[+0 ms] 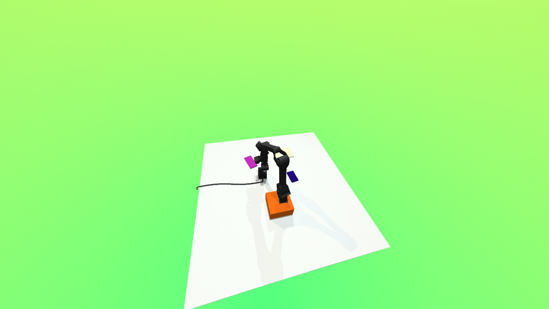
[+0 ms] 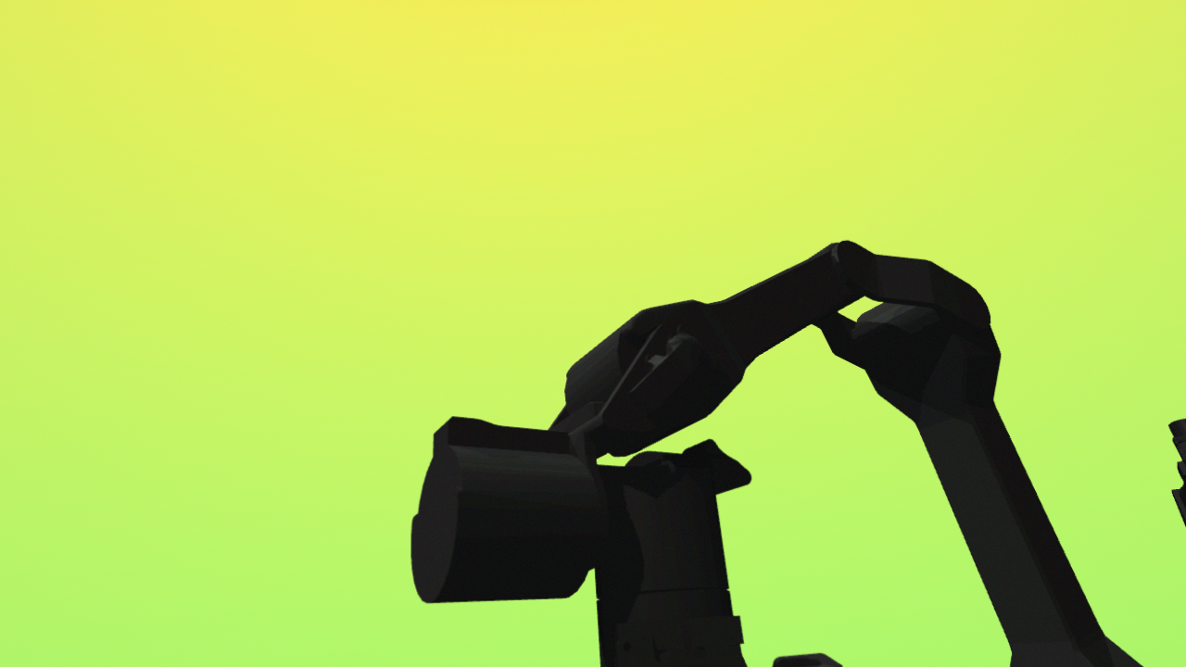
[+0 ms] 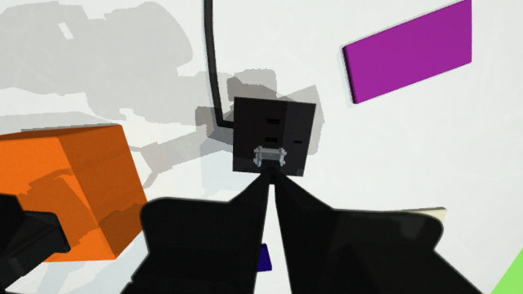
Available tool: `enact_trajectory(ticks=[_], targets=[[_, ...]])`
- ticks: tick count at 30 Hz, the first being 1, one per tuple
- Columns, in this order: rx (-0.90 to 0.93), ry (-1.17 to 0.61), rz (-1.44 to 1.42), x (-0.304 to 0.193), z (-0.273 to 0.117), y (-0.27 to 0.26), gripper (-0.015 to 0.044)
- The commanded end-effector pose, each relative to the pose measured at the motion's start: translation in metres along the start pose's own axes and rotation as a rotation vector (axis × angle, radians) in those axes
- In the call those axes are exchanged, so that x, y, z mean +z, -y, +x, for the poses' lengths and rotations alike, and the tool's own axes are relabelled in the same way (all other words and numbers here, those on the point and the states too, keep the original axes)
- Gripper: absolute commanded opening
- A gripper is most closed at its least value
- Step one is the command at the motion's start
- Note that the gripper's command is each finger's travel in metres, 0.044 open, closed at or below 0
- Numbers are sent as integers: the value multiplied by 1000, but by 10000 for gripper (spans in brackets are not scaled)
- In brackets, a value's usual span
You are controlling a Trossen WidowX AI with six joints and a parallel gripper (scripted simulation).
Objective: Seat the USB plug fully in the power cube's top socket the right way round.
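The black power cube (image 1: 262, 174) (image 3: 251, 135) stands on the white table (image 1: 218, 246), with small dark slots on its faces in the wrist view. My gripper (image 3: 271, 177) is at the cube's near edge in the wrist view, its fingers nearly together and shut on the USB plug. The plug's dark body (image 3: 270, 166) shows just beyond the fingertips, beside silvery metal parts (image 3: 270, 155) that show against the cube. How deep the plug sits and which way round it is cannot be told. The exterior view shows only dark arm parts.
A black cable (image 1: 230, 183) (image 3: 209, 49) runs from the cube past the table's left edge. The arm's base stands on an orange block (image 1: 274, 203) (image 3: 102, 175). Magenta (image 1: 250, 162) (image 3: 409, 51), cream (image 1: 289, 152) (image 3: 440, 212) and navy (image 1: 292, 176) (image 3: 265, 260) flat pieces lie around.
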State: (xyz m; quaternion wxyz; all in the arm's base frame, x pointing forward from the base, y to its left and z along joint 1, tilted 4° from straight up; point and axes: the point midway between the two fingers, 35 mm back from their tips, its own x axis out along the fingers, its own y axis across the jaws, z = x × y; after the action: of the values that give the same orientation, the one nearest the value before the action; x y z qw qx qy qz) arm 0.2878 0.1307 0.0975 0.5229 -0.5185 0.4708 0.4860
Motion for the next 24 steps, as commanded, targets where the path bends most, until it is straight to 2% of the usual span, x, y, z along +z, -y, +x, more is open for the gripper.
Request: enact_trajectory(ticks=[1, 24], targets=[[-1, 0, 5, 0, 1, 0, 0], [-1, 0, 5, 0, 3, 0, 0]])
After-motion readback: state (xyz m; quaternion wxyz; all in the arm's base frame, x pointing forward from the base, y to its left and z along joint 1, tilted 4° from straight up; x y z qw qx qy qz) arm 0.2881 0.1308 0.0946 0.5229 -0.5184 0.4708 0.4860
